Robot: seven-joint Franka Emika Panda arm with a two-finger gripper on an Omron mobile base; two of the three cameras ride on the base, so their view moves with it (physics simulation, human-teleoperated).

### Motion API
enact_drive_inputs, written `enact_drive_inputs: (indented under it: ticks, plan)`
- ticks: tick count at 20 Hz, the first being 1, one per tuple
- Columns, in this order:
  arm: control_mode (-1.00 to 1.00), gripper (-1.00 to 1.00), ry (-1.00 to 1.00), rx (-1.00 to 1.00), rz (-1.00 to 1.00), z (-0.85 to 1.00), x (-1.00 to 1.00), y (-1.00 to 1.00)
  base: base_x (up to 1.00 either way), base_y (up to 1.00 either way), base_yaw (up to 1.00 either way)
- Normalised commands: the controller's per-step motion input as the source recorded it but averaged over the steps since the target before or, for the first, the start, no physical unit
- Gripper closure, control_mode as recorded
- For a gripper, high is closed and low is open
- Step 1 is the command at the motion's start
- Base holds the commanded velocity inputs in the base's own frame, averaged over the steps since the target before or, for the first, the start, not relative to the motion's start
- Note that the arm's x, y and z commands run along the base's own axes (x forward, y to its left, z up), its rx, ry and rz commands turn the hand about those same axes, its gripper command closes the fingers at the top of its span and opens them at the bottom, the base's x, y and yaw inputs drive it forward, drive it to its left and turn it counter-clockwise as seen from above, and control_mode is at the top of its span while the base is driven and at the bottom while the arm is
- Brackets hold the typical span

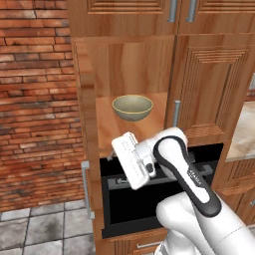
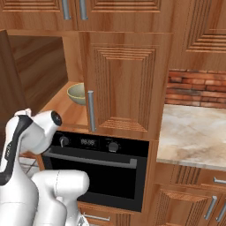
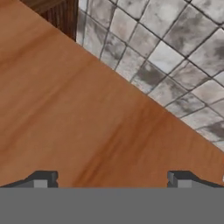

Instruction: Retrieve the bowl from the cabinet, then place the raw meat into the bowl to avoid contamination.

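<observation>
Hand view: gripper (image 3: 109, 179) jaws spread wide, empty, facing wooden panel; grey floor tiles beyond.

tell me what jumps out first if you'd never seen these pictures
The bowl sits alone on the shelf of the open cabinet, above the black oven. The white arm rises in front of it, its gripper open over bare wood beside grey floor tiles.

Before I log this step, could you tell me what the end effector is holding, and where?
Nothing: the end effector is open and empty; the bowl sits on the cabinet shelf.
</observation>
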Motion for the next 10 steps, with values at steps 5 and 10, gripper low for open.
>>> enact_drive_inputs:
  ticks: [5,10]
  plan:
    - [-1.00,-1.00,-0.24,-0.24,0.07,-0.06,-0.12,-0.42,0.00,0.00,0.00]
    - [-1.00,-1.00,-0.14,-0.31,0.07,-0.35,-0.29,-0.28,0.00,0.00,0.00]
